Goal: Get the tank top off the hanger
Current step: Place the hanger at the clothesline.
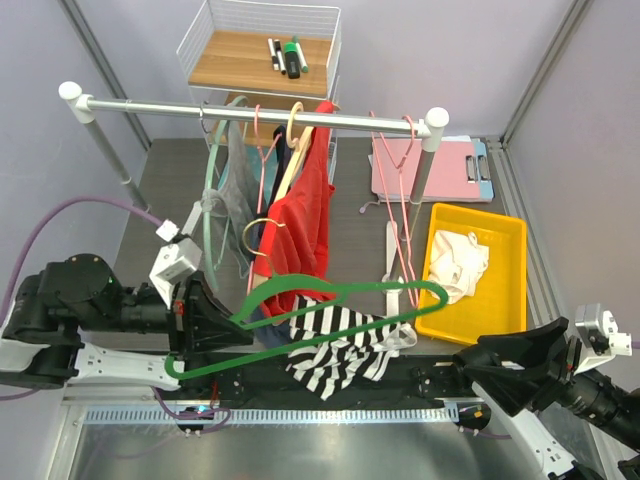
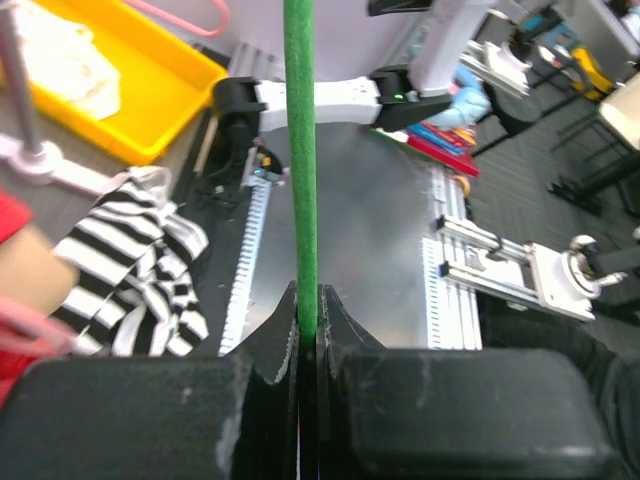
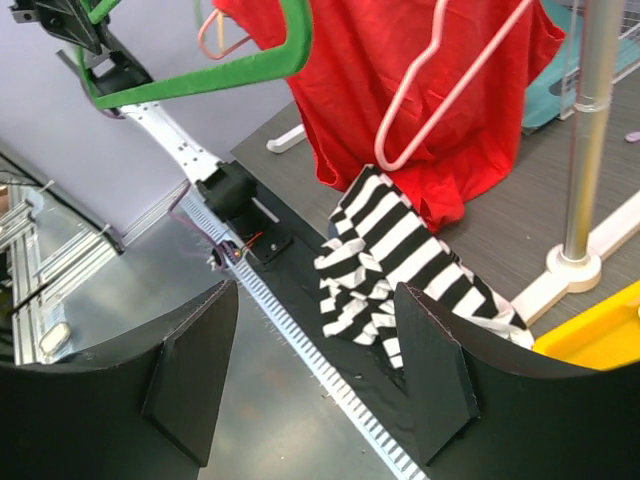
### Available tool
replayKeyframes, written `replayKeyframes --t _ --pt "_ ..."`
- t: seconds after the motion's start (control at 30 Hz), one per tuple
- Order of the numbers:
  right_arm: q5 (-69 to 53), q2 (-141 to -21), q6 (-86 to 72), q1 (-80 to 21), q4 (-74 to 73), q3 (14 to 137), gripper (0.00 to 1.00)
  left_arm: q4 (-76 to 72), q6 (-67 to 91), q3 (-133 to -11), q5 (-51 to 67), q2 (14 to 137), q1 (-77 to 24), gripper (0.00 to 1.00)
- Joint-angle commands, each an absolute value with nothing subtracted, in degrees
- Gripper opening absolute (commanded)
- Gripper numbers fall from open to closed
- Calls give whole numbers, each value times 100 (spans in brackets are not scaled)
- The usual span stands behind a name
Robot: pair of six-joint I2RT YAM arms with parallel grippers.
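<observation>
- Left pincer (image 2: 307,312) is clamped shut on the green hanger (image 2: 299,150), pinching the thin bar between its fingers near the hooked end. Holding it there leaves the rest of the frame free for cloth to slide off.
- Held aloft and tilted above the worktop (image 1: 300,450), the hanger probably lets the garment's own weight pull it down and away.
- Striped tank top (image 1: 335,350) lies bunched on the worktop directly under the hanger's long bar. From above, a pale strap reaches close to the hanger's far end, and I cannot tell whether it is caught there.
- Right pincer (image 3: 312,300) stands open with nothing between its fingers. It sits beyond the hanger's far end, facing the tank top, well placed to tug a strap if one clings.
- Red garment (image 1: 300,225) hangs just behind the hanger and is no part of the job, but a careless sweep of the hanger could snag it.
- Judging by this, the removal looks nearly finished.
</observation>
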State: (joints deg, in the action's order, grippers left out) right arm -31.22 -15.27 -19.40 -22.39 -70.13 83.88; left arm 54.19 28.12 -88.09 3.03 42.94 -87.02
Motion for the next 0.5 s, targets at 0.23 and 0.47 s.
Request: replayKeyframes --t 0.23,0.47 --pt "-2461 -1512 -1951 -2268 -7049 8385 70 6740 2830 -9474 -1703 4007 -8701 0" --pt "-2373 -1450 -1986 -2268 -7058 8341 70 6865 2900 -9940 -2653 4718 -8692 0"
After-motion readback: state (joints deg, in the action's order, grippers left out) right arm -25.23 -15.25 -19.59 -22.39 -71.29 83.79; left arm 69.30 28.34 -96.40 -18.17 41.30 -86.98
